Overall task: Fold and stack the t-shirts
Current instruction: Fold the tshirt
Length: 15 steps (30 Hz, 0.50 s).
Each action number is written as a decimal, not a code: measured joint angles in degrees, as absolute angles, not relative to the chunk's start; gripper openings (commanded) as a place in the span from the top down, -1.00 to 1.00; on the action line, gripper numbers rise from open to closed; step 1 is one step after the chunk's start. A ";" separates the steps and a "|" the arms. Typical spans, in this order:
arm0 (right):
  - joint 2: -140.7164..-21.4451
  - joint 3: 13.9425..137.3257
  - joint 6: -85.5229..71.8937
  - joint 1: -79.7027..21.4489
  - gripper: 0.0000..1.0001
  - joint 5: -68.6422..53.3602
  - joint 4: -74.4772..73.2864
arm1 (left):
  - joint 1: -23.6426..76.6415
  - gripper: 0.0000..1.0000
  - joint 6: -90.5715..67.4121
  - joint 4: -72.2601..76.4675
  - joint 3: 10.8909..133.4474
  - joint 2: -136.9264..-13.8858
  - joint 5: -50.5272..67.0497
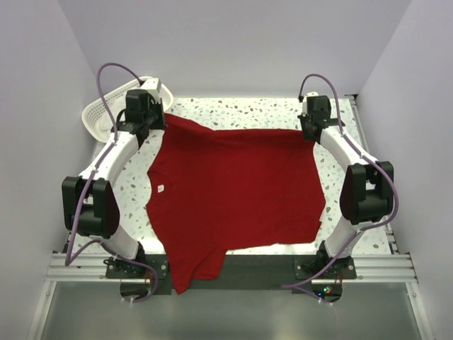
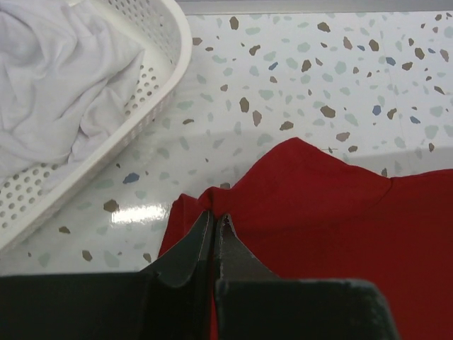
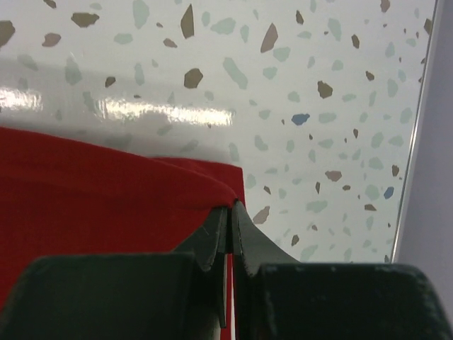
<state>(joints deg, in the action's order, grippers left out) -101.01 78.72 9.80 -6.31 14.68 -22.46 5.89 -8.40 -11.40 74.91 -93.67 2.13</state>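
Both far corners of the plain deep red cloth t-shirt (image 1: pixel 233 191) are pinched tight, one by the left gripper (image 2: pixel 214 218) and one by the right gripper (image 3: pixel 231 207). It lies spread across the speckled white table (image 1: pixel 248 110), with one part drooping over the near edge. Near the left gripper, a white plastic lattice basket (image 2: pixel 177 49) holds crumpled white t-shirts (image 2: pixel 56 85).

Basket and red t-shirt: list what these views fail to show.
Top view: basket partly behind the left arm; contents too small to tell.
Left wrist: white cloth cut by frame edges; shirt count unclear.
Both wrist views: left gripper and right gripper bodies hide the red t-shirt below the pinched edge.
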 measured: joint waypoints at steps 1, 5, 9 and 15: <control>-100.60 77.95 9.26 -6.31 1.00 14.92 -22.74 | 5.89 1.00 -8.86 -12.01 73.65 -92.25 2.13; -99.15 74.08 7.38 -6.31 1.00 15.62 -23.44 | 5.89 1.00 -10.70 -13.89 67.94 -87.81 1.72; -98.56 70.65 5.65 -6.33 1.00 16.62 -23.62 | 5.89 1.00 -12.49 -16.05 63.22 -84.86 1.17; -97.08 67.16 3.68 -6.31 1.00 19.51 -23.66 | 5.89 1.00 -14.61 -18.50 57.89 -81.23 1.04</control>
<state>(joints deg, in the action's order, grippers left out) -97.08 67.16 3.68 -6.31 19.51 -23.66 5.89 -14.61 -18.50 57.89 -81.23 1.04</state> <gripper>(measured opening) 0.015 0.023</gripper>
